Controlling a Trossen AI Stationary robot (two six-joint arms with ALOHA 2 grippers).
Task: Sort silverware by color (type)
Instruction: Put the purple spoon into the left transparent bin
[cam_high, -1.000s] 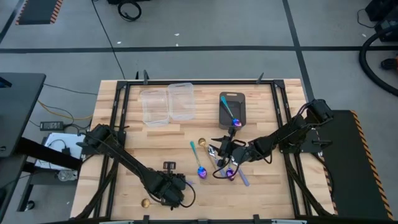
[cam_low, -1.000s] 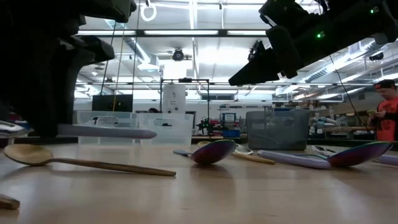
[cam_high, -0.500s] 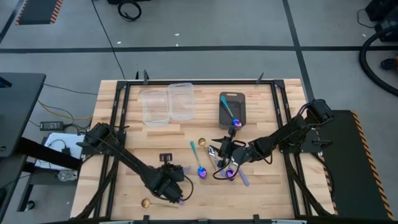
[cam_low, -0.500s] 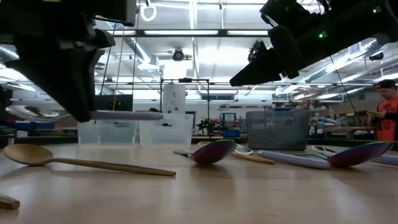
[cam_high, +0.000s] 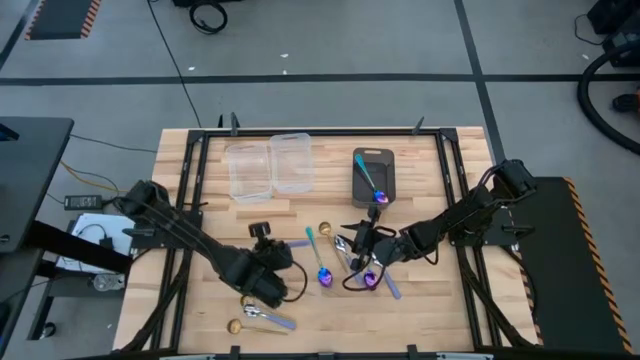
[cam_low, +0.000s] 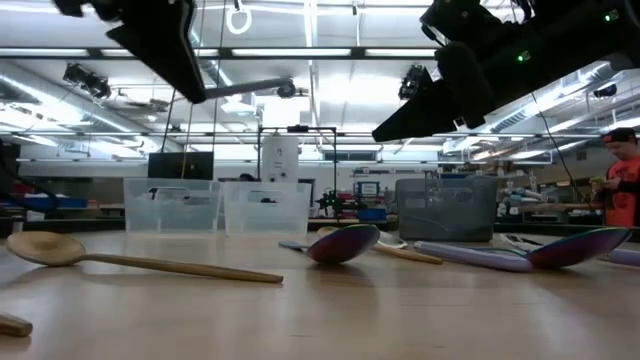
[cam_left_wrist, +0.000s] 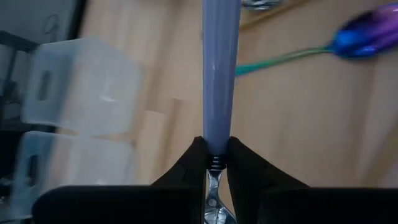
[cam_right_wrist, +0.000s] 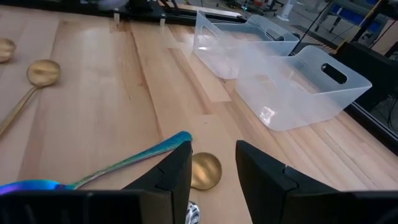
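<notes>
Lavender-handled spoon (cam_left_wrist: 219, 81) is clamped at its neck by the left gripper (cam_left_wrist: 212, 163), raised above the table. Keep it level toward the clear bins (cam_high: 270, 166). Right gripper (cam_right_wrist: 212, 163) hovers over the spoon cluster (cam_high: 355, 262), jaws narrowly parted, empty.

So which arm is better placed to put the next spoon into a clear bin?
The left. The left gripper already holds the lavender-handled spoon facing the clear bins. The right gripper is open, holding nothing.

We see a lavender-handled spoon (cam_left_wrist: 220, 74) held off the bench. Iridescent spoons (cam_high: 322, 272) cluster mid-bench. A gold spoon (cam_high: 234, 326) lies near the front edge.
</notes>
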